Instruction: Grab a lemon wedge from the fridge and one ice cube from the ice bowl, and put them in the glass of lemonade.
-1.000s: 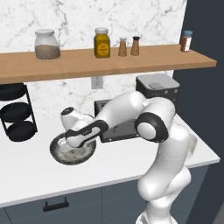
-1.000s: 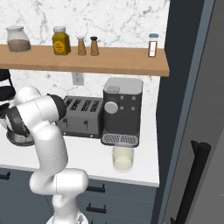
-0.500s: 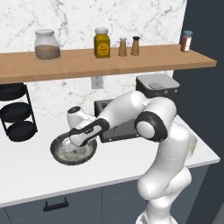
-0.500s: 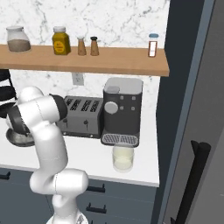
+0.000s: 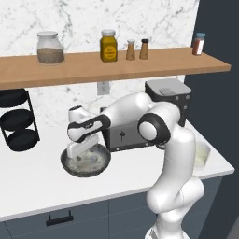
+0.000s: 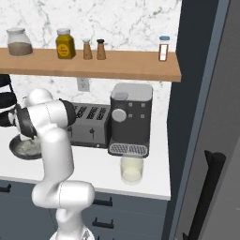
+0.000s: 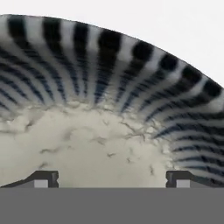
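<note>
The white arm's hand (image 5: 77,150) has been raised from the shallow round dark grey speckled ice bowl (image 5: 86,162) on the white surface (image 5: 42,186); its jaws are spread wide, nothing gripped.

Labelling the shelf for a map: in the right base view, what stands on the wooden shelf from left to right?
Lidded glass jar of brownish grains → amber jar with light grey lid → two small brown shakers → small red spice bottle with blue cap.
</note>
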### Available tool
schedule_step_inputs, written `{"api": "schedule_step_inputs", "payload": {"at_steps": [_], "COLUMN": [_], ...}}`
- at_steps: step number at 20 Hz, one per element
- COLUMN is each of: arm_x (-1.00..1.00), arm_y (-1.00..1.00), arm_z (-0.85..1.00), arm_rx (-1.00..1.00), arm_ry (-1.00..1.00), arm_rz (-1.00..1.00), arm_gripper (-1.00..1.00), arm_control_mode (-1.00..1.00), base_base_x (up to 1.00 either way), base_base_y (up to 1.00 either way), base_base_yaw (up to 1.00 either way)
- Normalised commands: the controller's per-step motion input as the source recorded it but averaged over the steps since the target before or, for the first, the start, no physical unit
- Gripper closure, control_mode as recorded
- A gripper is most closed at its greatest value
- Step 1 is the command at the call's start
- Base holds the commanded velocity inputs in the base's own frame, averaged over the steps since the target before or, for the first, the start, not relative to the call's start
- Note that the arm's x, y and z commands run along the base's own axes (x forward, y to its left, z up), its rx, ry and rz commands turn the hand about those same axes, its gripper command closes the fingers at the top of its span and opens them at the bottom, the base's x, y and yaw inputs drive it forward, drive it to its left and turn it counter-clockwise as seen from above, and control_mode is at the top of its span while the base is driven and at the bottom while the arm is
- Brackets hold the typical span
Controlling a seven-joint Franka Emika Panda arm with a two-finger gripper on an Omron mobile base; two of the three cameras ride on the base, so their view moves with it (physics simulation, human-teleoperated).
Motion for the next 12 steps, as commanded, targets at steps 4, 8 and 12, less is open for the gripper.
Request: {"api": "schedule_step_inputs", "payload": {"at_steps": [4, 8, 12], "arm_x": [-0.22, -0.52, -0.29], "arm_y": [0.0, -0.56, -0.34], "arm_z": [-0.03, 0.0, 0.0], "arm_rx": [-0.01, 0.03, 0.03], "arm_ry": [-0.01, -0.08, -0.08], "arm_rz": [0.08, 0.13, 0.02], "arm_gripper": [-1.0, -1.0, -1.0], "arm_control_mode": [-1.0, -1.0, -1.0], "base_base_x": [0.0, 0.0, 0.0], "base_base_y": [0.0, 0.0, 0.0], "base_base_yaw": [0.0, 0.0, 0.0]}}
